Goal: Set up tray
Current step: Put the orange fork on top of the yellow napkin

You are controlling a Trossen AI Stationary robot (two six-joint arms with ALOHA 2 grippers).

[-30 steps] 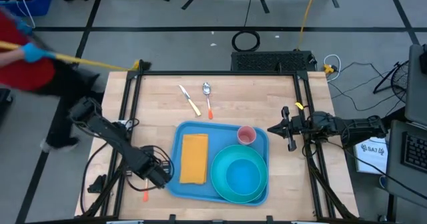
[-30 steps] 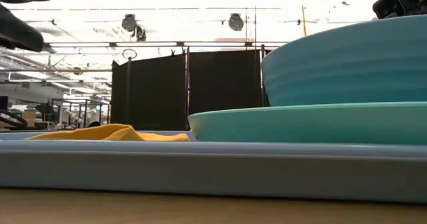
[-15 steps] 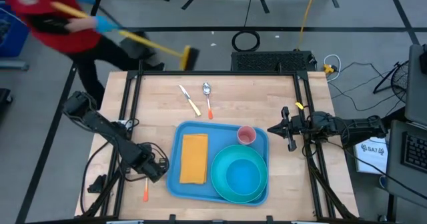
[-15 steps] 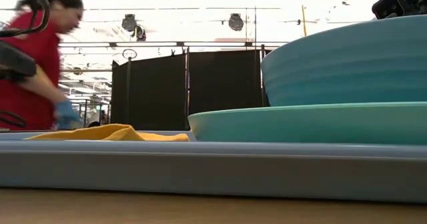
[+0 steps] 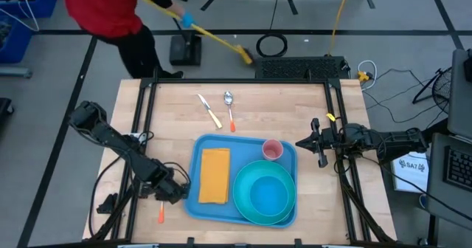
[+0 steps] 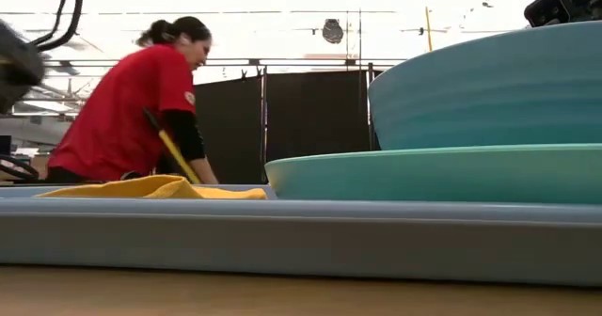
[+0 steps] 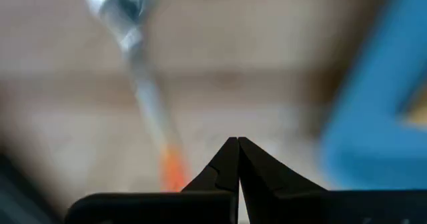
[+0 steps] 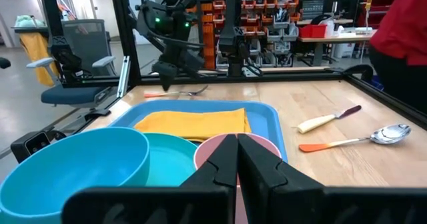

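The blue tray lies on the wooden table and carries a folded yellow napkin, a turquoise bowl on a turquoise plate and a pink cup. An orange-handled fork lies on the table left of the tray. My left gripper is shut and points steeply down just over the fork, its tips beside the handle and apart from it. My right gripper is shut and waits level at the table's right edge. A knife and a spoon lie toward the far edge.
A person in a red top sweeps with a yellow-handled broom just beyond the table's far edge. Black frame rails run along the table's left and right sides. Bare wood lies between the tray and the knife and spoon.
My left gripper has sunk a little toward the fork and tipped more steeply downward, staying shut. The person in red has walked along the far side of the table from the left toward the middle, swinging the broom.
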